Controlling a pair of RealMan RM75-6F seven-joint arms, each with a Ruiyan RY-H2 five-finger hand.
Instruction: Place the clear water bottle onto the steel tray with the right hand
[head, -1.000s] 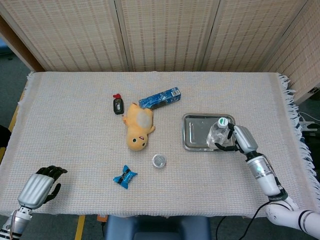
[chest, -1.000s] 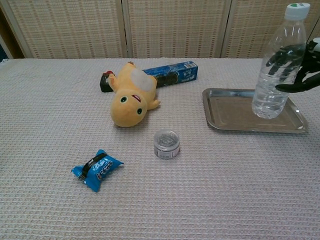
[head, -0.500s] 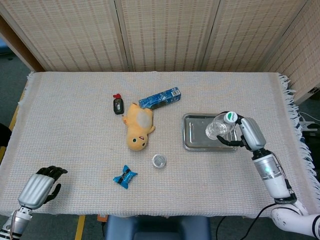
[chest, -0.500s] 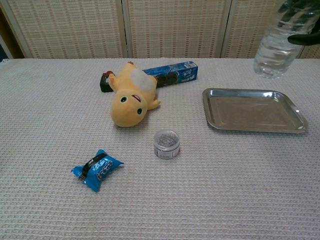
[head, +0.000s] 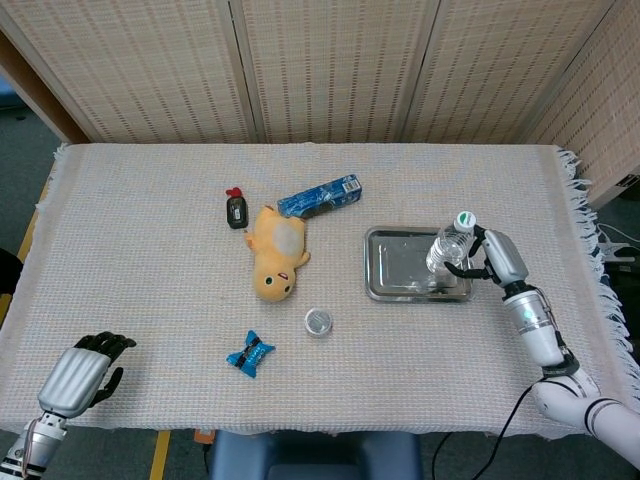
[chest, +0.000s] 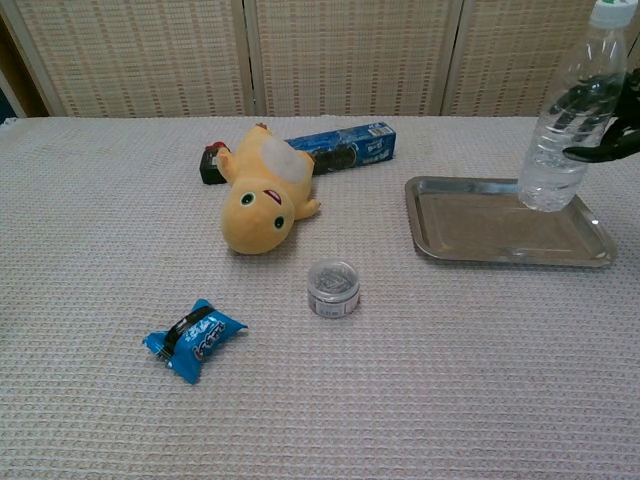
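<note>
The clear water bottle (head: 446, 250) with a white-and-green cap stands slightly tilted over the far right part of the steel tray (head: 395, 266), and my right hand (head: 489, 257) holds it from the right. In the chest view the bottle (chest: 572, 115) has its base down at the tray (chest: 480, 226) by the back right corner, with the dark fingers (chest: 600, 150) of the right hand wrapped round its middle. I cannot tell whether the base rests fully on the tray. My left hand (head: 77, 375) hovers over the table's near left corner, fingers curled in on nothing.
A yellow plush toy (head: 275, 256) lies mid-table with a blue box (head: 320, 196) and a small black item (head: 236, 211) behind it. A small round tin (head: 318, 321) and a blue snack packet (head: 249, 353) sit nearer. The table's fringed edge (head: 600, 290) runs about a tray's width right of the tray.
The right hand lifted the bottle off the tray's right side, carried it high, then lowered it to the tray's far right corner. The left hand has not moved.
</note>
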